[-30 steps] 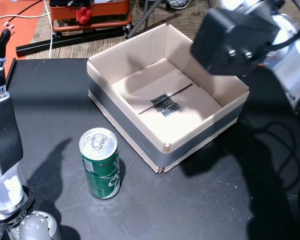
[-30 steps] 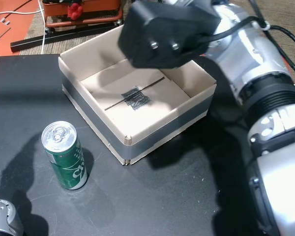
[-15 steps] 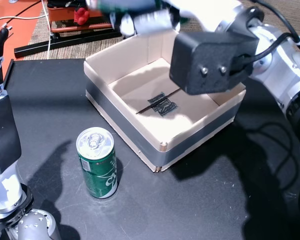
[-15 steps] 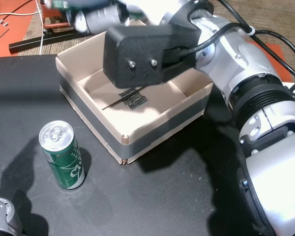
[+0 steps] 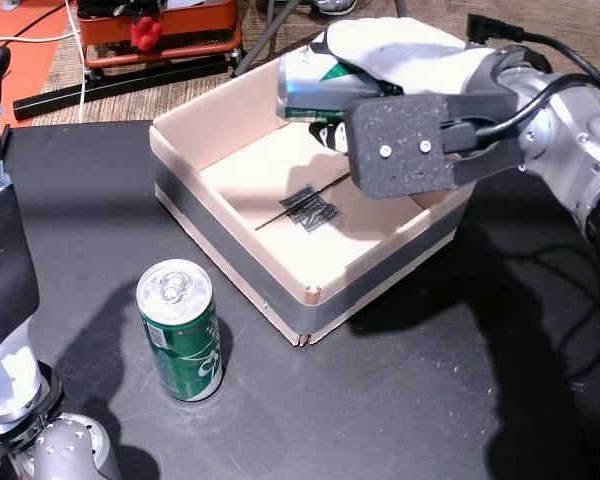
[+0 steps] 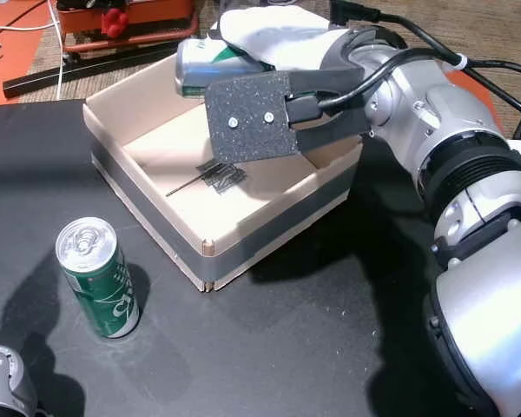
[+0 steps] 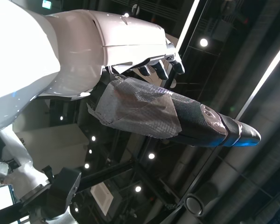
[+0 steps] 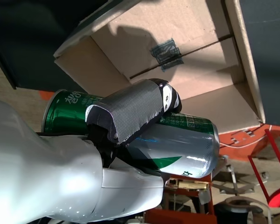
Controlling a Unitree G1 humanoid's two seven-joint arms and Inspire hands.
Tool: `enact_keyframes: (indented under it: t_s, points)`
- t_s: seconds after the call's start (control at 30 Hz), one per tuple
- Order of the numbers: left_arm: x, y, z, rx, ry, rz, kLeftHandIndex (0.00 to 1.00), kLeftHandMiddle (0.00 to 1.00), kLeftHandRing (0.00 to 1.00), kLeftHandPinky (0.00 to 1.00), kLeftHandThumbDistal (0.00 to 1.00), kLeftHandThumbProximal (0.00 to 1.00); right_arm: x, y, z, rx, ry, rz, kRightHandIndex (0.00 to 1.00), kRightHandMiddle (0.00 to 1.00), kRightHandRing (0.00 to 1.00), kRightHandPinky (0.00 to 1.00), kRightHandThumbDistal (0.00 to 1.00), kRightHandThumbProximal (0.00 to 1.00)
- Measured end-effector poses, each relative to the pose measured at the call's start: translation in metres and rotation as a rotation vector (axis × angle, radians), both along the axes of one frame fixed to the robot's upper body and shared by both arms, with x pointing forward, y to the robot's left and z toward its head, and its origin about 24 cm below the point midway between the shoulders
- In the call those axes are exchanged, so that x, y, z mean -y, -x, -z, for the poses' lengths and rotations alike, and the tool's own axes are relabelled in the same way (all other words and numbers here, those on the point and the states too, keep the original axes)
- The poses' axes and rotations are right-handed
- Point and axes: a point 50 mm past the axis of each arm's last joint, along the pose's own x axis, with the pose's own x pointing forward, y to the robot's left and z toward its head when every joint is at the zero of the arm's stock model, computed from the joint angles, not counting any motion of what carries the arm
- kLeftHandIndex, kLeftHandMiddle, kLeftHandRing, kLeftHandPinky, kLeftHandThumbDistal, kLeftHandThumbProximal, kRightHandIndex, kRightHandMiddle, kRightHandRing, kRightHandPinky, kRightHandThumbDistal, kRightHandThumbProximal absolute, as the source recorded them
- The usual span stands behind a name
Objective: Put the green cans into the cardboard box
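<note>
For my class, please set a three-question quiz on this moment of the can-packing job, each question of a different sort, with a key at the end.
1. True or false: the cardboard box already has a green can lying on its floor.
2. Multiple choice: how does the held can lie in the right robot hand?
A. upright
B. on its side
C. crushed flat
3. Short answer: where is the other can, and is it upright?

Key
1. False: the floor shows only a taped seam.
2. B: it is held sideways above the box's far side.
3. It stands upright on the black table, outside the box near its front corner.
</note>
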Motion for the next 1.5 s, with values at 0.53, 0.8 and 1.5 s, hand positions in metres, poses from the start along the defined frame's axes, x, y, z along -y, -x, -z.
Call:
enact_keyframes:
  t_s: [0.53, 0.8, 1.5]
  points:
    - [0.003, 0.000, -0.003, 0.011, -0.013, -0.001, 0.92, 0.91, 0.87, 0.91, 1.00, 0.78, -0.012, 0.005, 0.007, 0.056, 0.087, -0.087, 0.13, 0.26, 0.29, 0.12, 0.64, 0.00]
    - [0.002, 0.000, -0.008, 0.031, -0.019, -0.013, 0.94, 0.91, 0.87, 0.89, 1.00, 0.80, -0.020, 0.007, 0.011, 0.049, 0.101, -0.123, 0.12, 0.22, 0.23, 0.18, 0.63, 0.00]
    - [0.004, 0.001, -0.015, 0.048, -0.016, -0.028, 0.95, 0.91, 0.88, 0.89, 1.00, 0.82, -0.019, 0.008, 0.014, 0.022, 0.121, -0.123, 0.47, 0.58, 0.60, 0.64, 0.83, 0.06]
